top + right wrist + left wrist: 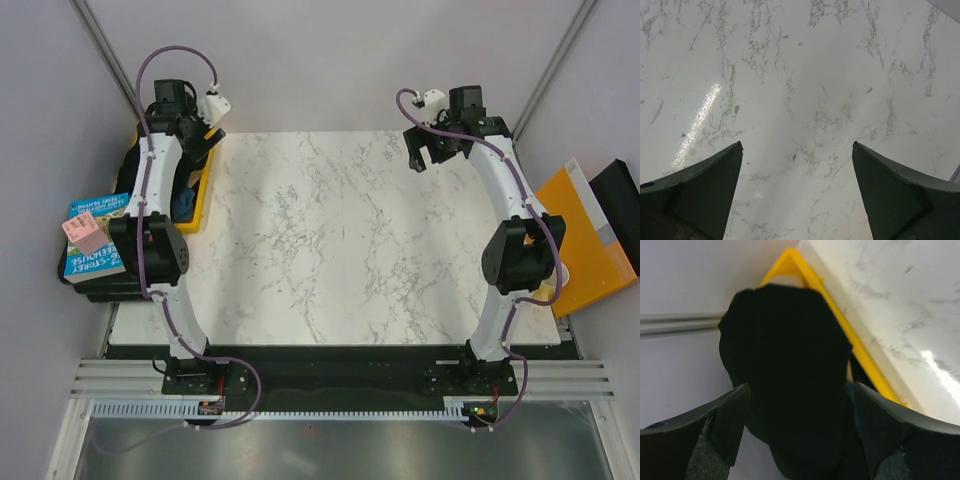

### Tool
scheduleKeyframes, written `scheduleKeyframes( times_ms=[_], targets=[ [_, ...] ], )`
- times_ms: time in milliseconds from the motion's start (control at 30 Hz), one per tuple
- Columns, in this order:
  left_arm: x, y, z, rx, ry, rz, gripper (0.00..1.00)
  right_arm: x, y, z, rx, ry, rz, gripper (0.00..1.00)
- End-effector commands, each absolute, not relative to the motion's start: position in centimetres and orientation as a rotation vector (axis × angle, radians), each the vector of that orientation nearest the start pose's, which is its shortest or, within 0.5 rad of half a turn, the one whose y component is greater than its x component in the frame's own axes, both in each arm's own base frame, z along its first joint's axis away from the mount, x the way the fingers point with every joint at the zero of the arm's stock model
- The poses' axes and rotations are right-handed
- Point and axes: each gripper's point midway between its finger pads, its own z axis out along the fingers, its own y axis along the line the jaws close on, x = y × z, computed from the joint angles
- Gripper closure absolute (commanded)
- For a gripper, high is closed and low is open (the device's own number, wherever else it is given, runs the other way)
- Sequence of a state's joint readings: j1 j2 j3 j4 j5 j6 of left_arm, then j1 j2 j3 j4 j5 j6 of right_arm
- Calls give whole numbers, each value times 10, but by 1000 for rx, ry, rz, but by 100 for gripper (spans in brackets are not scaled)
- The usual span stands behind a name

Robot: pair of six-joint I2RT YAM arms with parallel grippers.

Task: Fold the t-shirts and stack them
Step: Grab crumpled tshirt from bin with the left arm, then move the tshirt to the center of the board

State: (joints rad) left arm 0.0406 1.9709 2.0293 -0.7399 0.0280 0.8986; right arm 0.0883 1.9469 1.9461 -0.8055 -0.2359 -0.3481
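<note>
A bunched black t-shirt (785, 350) fills the middle of the left wrist view, lying in a yellow bin (840, 315) at the table's far left. My left gripper (800, 387) hangs over it with one finger on each side of the cloth, jaws wide, a grey gap showing beside the left finger. Slivers of beige (849, 371) and blue cloth (850, 395) peek out by the right finger. From above, my left gripper (197, 140) reaches into the bin (205, 190), where blue cloth (185, 205) shows. My right gripper (425, 155) is open over bare marble (800, 75), holding nothing.
The marble table (330, 240) lies between the arms. A stack of books (95, 245) with a pink item (83, 232) sits off the left edge. An orange folder (585, 235) and a black case (618, 195) lie at the right edge.
</note>
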Motion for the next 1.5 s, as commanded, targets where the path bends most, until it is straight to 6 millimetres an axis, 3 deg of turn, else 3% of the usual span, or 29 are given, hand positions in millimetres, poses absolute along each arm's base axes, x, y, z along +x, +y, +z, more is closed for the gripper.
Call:
scheduleKeyframes(
  times_ms=[0,100,233,333,367,433,467,567,667,733,767,833,867,933,967,1033,1067,1133,1200,1233,1267,1367,1467],
  targets=[
    [538,119,238,1034,2232,664,13,504,75,215,-660,2241,156,2],
    [542,140,213,1066,2297,720,15,506,77,217,-670,2217,151,2],
    [535,143,190,1106,2359,672,16,507,76,217,-679,2207,140,2],
    [528,138,169,1125,2405,601,44,509,77,215,-680,2208,135,2],
    [526,138,163,1117,2423,588,71,510,77,214,-679,2207,134,2],
    [524,136,154,1109,2447,569,98,509,80,213,-681,2208,143,2],
    [524,135,153,1082,2454,559,98,509,82,213,-683,2208,140,2],
    [534,125,184,975,2377,525,98,506,85,208,-699,2217,131,2],
    [554,114,261,832,2178,533,98,504,85,205,-722,2219,117,2],
    [564,100,323,777,1995,540,98,503,84,204,-733,2217,109,2],
    [558,89,360,757,1902,549,98,502,85,202,-747,2212,105,2],
    [552,67,401,778,1768,531,98,502,85,202,-749,2207,103,2],
    [543,50,435,785,1672,531,98,502,86,202,-745,2201,113,2],
    [533,22,458,838,1575,463,98,505,88,203,-695,2199,133,2],
    [519,1,478,861,1511,424,98,506,92,205,-646,2203,167,2],
    [503,-31,488,919,1436,297,98,504,99,206,-628,2203,221,2],
    [494,-60,493,959,1390,219,98,501,102,205,-649,2208,256,2],
    [468,-99,505,1017,1306,57,98,498,107,206,-673,2197,287,2],
    [446,-137,512,1074,1239,-59,98,501,107,214,-665,2160,270,2],
    [435,-154,514,1106,1203,-133,98,506,106,231,-652,2098,236,2],
    [424,-173,519,1134,1161,-184,98,509,97,230,-627,2095,186,2],
    [400,-204,538,1152,1074,-344,98,517,87,248,-578,2032,94,2],
    [403,-219,535,1140,1084,-402,98,521,83,262,-548,2008,67,2]
  ],
)
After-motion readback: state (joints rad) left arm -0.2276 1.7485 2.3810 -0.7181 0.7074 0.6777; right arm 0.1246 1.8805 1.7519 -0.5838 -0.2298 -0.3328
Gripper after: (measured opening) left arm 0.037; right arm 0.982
